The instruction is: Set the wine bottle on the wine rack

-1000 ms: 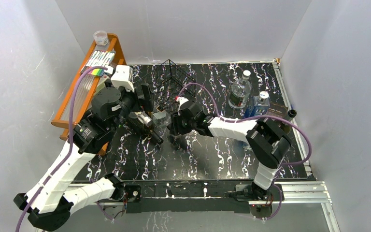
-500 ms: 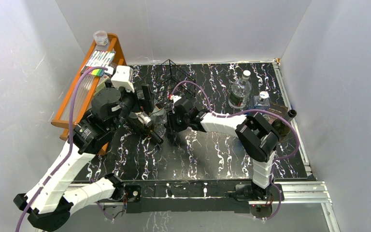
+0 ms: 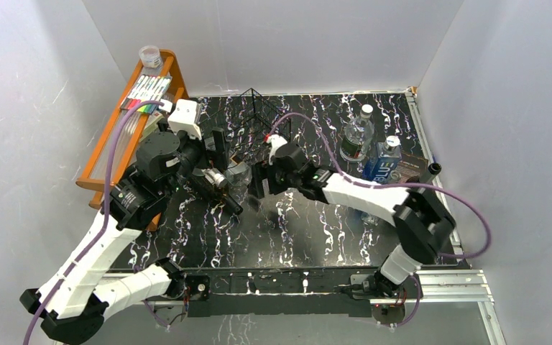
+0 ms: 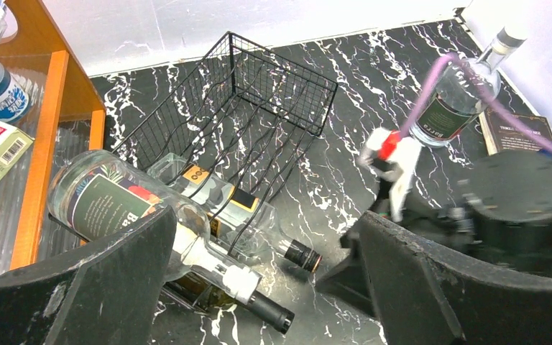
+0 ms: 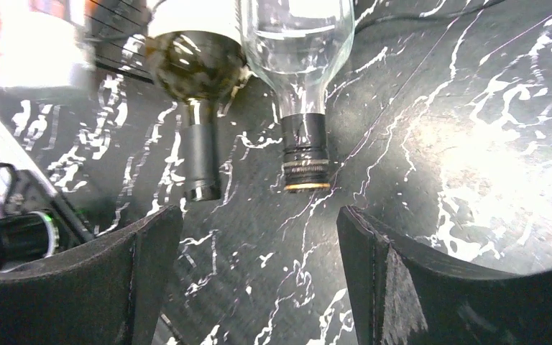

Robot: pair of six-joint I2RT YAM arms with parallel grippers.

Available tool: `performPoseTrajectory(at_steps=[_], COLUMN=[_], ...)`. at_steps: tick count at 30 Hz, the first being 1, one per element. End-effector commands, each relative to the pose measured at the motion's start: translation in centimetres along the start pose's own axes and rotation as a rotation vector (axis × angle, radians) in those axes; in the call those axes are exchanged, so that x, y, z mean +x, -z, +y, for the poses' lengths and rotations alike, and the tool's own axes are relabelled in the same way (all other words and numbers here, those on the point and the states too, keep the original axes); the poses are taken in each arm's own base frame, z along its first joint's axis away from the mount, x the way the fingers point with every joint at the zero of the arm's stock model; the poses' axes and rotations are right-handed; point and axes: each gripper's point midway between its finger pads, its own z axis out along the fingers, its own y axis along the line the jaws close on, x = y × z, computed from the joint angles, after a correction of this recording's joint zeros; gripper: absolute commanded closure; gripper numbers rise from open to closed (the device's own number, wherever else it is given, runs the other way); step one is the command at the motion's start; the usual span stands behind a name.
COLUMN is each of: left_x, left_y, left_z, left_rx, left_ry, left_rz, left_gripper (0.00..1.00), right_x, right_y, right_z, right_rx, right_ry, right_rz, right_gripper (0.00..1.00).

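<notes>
The wine bottle (image 4: 219, 205), clear glass with a yellow-and-black label and a dark cap (image 5: 305, 154), lies on its side at the front end of the wine rack (image 4: 259, 100), whose black cradle wires cross over it. Two more bottles lie beside it: a clear one with a dark label (image 4: 111, 201) and a dark green one beneath. My right gripper (image 5: 259, 230) stands open just in front of the wine bottle's cap, holding nothing. Open and empty too, my left gripper (image 4: 266, 237) hovers above the bottle necks. From above, the rack (image 3: 259, 115) sits behind both grippers.
An orange wooden shelf (image 3: 126, 122) with boxes and a cup runs along the left edge. A clear bottle (image 3: 357, 133) stands upright at the back right. Beside that bottle are a blue bottle (image 3: 382, 162) and a dark book (image 3: 413, 167).
My right gripper went from shut to open and let go of the wine bottle's neck. Its elbow swung out to the right. The left arm stayed put.
</notes>
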Motion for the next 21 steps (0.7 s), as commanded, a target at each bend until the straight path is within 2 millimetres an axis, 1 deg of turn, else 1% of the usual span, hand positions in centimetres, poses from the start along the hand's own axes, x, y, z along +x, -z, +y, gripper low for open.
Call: performPoseTrajectory(at_steps=[1,2,4,7,10,12,14,17,21], left_x=[-1.7,-2.0,-2.4,-2.6,-2.5,-2.2,-1.8,-0.8,0.1], left_y=[1.1,1.3,1.7,2.1,2.3,2.3,2.4,2.2,1.9], left_z=[0.3,0.3,0.2,0.1,0.1,0.0,0.0,-0.1,-0.3], left_rx=[0.015,0.020,0.033,0.045,0.052,0.061,0.067,0.072,0.076], left_ry=[-0.008,-0.007,-0.007,-0.002,0.013,0.019,0.023,0.030,0.029], left_rz=[-0.072,-0.080,-0.096,-0.112,-0.136,-0.144,-0.143,-0.122,-0.096], left_gripper=[0.02,0.02,0.02,0.02,0.02,0.02,0.02,0.02,0.02], right_x=[-2.2,-2.1,-2.7,-4.9,-7.8,-9.3,-10.3,-10.8,-10.7], right_y=[4.8,5.7,8.2,12.5,17.6,21.2,24.5,28.4,31.6], right_z=[-0.2,-0.8,-1.5,-2.3,-3.5,-4.7,-5.9,-7.7,-9.4], right_rx=[0.063,0.096,0.161,0.259,0.389,0.496,0.599,0.752,0.897], right_ry=[0.004,0.001,-0.005,0.007,0.014,0.006,-0.012,-0.049,-0.074], right_rz=[-0.089,-0.091,-0.119,-0.188,-0.285,-0.351,-0.409,-0.460,-0.481], right_gripper=[0.10,0.10,0.10,0.10,0.10,0.09,0.09,0.09,0.09])
